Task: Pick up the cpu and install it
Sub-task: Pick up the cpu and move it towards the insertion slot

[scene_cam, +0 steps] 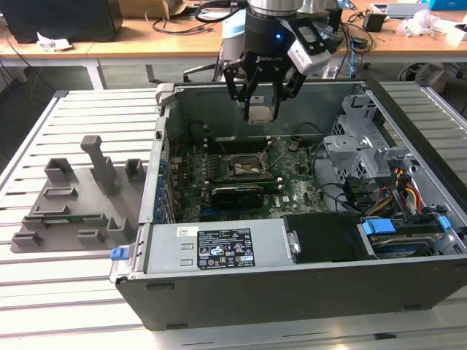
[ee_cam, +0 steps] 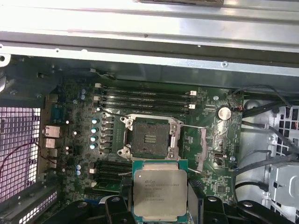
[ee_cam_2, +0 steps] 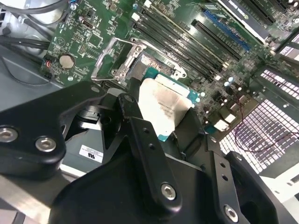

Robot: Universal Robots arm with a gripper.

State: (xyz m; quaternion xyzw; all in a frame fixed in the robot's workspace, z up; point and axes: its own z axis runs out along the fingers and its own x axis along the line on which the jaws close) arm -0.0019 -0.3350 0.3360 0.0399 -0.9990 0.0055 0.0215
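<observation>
My gripper point(scene_cam: 261, 111) hangs over the open computer case point(scene_cam: 408, 284), shut on the cpu point(scene_cam: 261, 114). The cpu is a flat square chip with a silvery top and a green rim, pinched at two opposite edges. In the first wrist view the cpu point(ee_cam: 160, 190) sits between the black fingers point(ee_cam: 116, 206), a little short of the open socket point(ee_cam: 149, 137) on the motherboard. In the second wrist view the cpu point(ee_cam_2: 164, 103) is held above the board, with the socket point(ee_cam_2: 142, 65) and its raised metal frame just beyond it.
A long black expansion card point(scene_cam: 237, 194) lies across the motherboard point(scene_cam: 299, 191). Drive cages and cables point(scene_cam: 379, 182) fill the case on the exterior view's right. A grey holder tray point(scene_cam: 73, 204) with upright blocks stands on the slatted table at the exterior view's left.
</observation>
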